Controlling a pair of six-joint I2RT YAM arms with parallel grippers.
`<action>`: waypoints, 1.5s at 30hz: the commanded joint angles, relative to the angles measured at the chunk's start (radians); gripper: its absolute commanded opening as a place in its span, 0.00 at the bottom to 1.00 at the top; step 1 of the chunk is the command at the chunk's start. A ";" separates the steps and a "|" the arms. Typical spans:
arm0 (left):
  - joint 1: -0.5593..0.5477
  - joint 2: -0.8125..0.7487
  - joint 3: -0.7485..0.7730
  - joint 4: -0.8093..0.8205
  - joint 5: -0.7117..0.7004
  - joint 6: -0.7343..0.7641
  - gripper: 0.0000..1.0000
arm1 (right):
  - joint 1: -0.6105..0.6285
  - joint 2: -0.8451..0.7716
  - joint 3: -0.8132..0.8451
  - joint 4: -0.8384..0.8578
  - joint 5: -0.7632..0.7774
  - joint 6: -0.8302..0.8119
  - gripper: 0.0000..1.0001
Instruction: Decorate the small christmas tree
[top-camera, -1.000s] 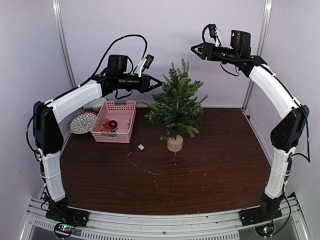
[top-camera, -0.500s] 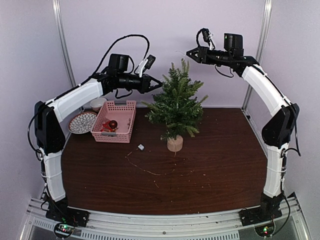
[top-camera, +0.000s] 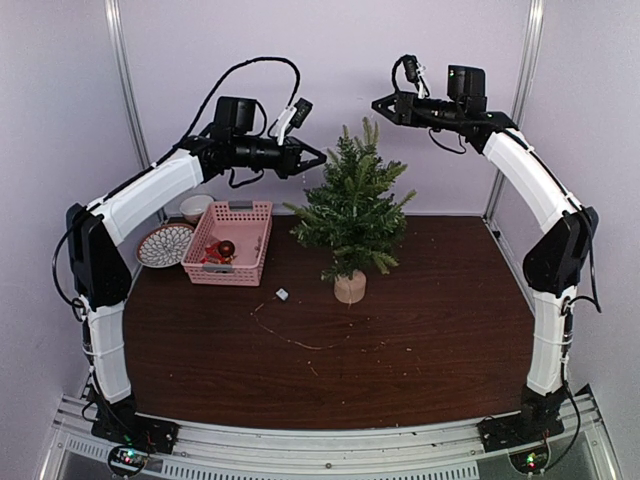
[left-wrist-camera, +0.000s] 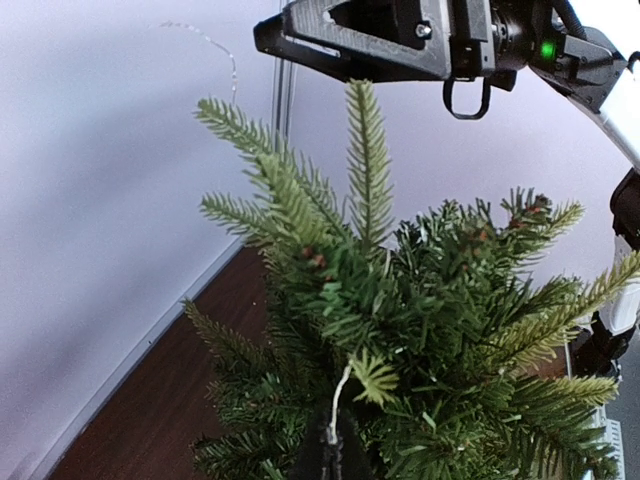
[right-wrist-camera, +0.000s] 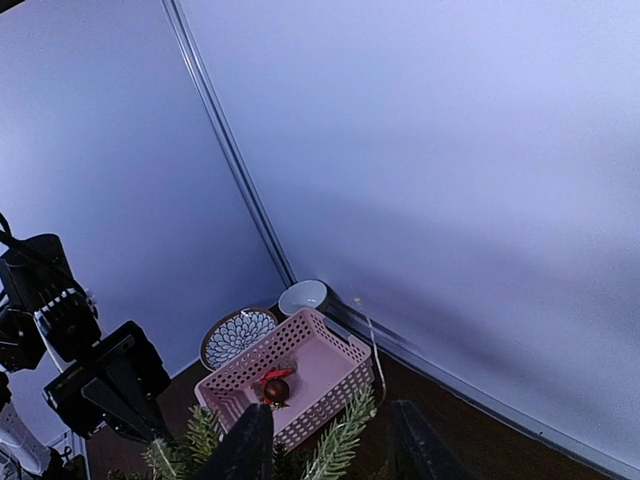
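Note:
The small christmas tree (top-camera: 350, 205) stands on its pale wooden stump at the middle back of the table. It fills the left wrist view (left-wrist-camera: 420, 330). My left gripper (top-camera: 316, 159) is just left of the tree's top. In its wrist view (left-wrist-camera: 336, 452) it is shut on a thin white light wire (left-wrist-camera: 343, 395) that runs up into the branches. My right gripper (top-camera: 380, 102) hovers above and right of the tree tip. Its fingers (right-wrist-camera: 250, 445) stand apart and hold nothing. A loose end of wire (right-wrist-camera: 370, 345) hangs beyond them, above a branch tip (right-wrist-camera: 345, 430).
A pink basket (top-camera: 237, 211) with a red ornament (top-camera: 226, 248) sits left of the tree. A patterned plate (top-camera: 163, 245) and a white bowl (top-camera: 195, 207) lie beyond it. A small white box (top-camera: 282, 294) and trailing wire (top-camera: 300, 343) lie in front of the tree.
My right gripper has moved left, closer to the tree tip. My left gripper has risen slightly beside the tree top and stays shut on the wire.

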 joint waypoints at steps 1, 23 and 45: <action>-0.006 0.012 0.069 -0.057 0.008 0.098 0.00 | 0.007 0.015 0.045 0.024 0.003 0.004 0.42; -0.020 0.032 0.134 -0.156 0.024 0.226 0.00 | 0.009 0.095 0.085 0.044 0.027 0.021 0.39; -0.021 0.038 0.146 -0.168 -0.005 0.234 0.00 | 0.004 0.005 0.012 0.065 0.007 0.005 0.31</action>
